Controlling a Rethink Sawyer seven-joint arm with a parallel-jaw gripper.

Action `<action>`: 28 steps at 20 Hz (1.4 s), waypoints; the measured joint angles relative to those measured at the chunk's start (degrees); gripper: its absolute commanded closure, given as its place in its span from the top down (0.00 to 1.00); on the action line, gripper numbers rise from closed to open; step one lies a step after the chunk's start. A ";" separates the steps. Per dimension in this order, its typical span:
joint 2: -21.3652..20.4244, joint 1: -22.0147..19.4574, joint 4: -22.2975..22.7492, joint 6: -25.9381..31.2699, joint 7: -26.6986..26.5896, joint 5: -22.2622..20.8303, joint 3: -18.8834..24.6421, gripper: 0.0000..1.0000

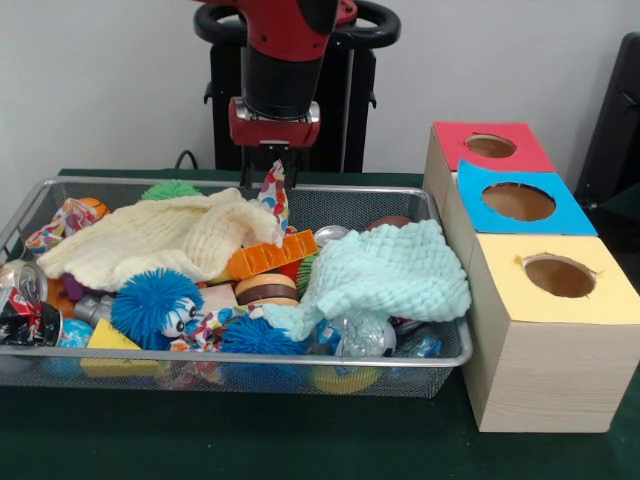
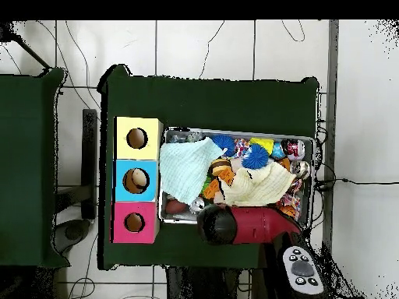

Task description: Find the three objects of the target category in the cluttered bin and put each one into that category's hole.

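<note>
Above the far rim of the wire-mesh bin point(image 1: 440, 358), gripper point(image 1: 275, 172) hanging from the red and black arm point(image 1: 285, 60), pinched shut on the tip of a patterned cloth point(image 1: 274, 198), lifted into a narrow upright peak with red, white and dotted print. Seen from overhead, arm point(image 2: 253, 226) covering the bin's near edge, gripper itself hidden beneath it.

Inside the bin, a jumble of soft and hard things. At left, a cream waffle-weave cloth point(image 1: 160, 238), rumpled and draped over other items. At right, a mint-green knitted cloth point(image 1: 385, 275) with a bumpy, bobbled surface, hanging over the front contents. Between them, an orange plastic piece point(image 1: 270, 258) with ribbed slots, and below it a round brown-and-cream striped object point(image 1: 266, 290). Toward the front left, a fuzzy blue ball point(image 1: 155, 305) with spiky fibres and cartoon eyes; beside it a yellow foam block point(image 1: 110, 340). Against the left wall, a crushed drink can point(image 1: 22, 300), shiny and dented. Behind the cream cloth, a green spiky ball point(image 1: 170, 189) just peeking up. Near the front right, clear crinkled plastic point(image 1: 360, 335).

Right of the bin, touching or just beside it, a pale wooden box point(image 1: 540, 370) with three round holes: red top point(image 1: 490, 146) farthest, blue top point(image 1: 518, 200) in the middle, yellow top point(image 1: 560, 275) nearest.
</note>
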 measured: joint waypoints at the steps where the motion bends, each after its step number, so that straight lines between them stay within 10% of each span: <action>1: 0.01 0.00 0.00 0.00 0.00 -0.01 -0.05 1.00; 25: 6.43 2.53 -0.05 -5.48 0.00 0.04 -1.83 1.00; 26: 6.59 2.54 -0.03 -5.75 0.00 0.02 -1.84 0.00; 28: 6.60 2.54 -0.04 -5.77 0.00 0.02 -1.84 0.00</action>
